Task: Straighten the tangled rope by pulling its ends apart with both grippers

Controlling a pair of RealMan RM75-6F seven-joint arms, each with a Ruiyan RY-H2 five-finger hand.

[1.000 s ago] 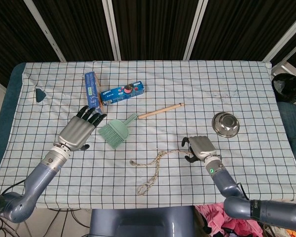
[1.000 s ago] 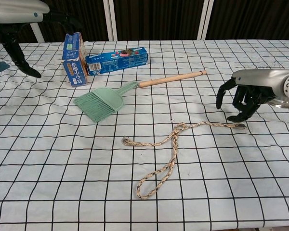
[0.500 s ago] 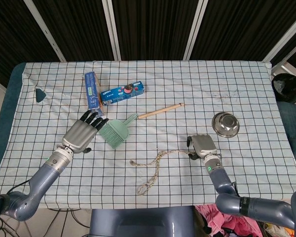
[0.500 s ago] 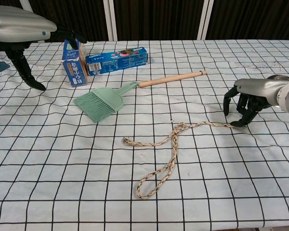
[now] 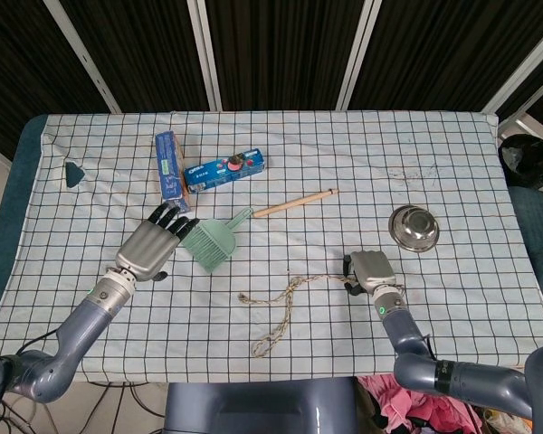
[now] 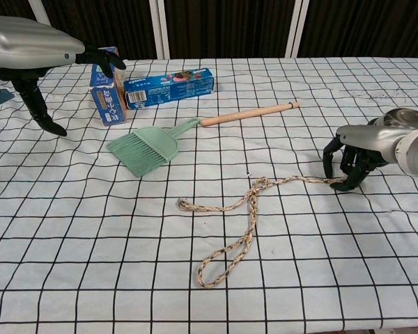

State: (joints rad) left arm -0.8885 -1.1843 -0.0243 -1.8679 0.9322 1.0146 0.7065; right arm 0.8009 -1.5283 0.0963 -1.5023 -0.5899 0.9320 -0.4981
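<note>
The right hand [image 6: 348, 161] is curled down over the near end of the rope [image 6: 245, 216], apparently to pinch it; whether it is gripped cannot be told. The left hand [image 5: 151, 241] is held spread and empty, well apart from the rope, beside the brush [image 5: 211, 242].

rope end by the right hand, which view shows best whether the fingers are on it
The chest view: it looks from the side, showing the right hand with fingertips curled down at the rope end on the cloth; whether it is gripped is unclear. The head view looks down on the hand's back, hiding most of the fingertips.
</note>
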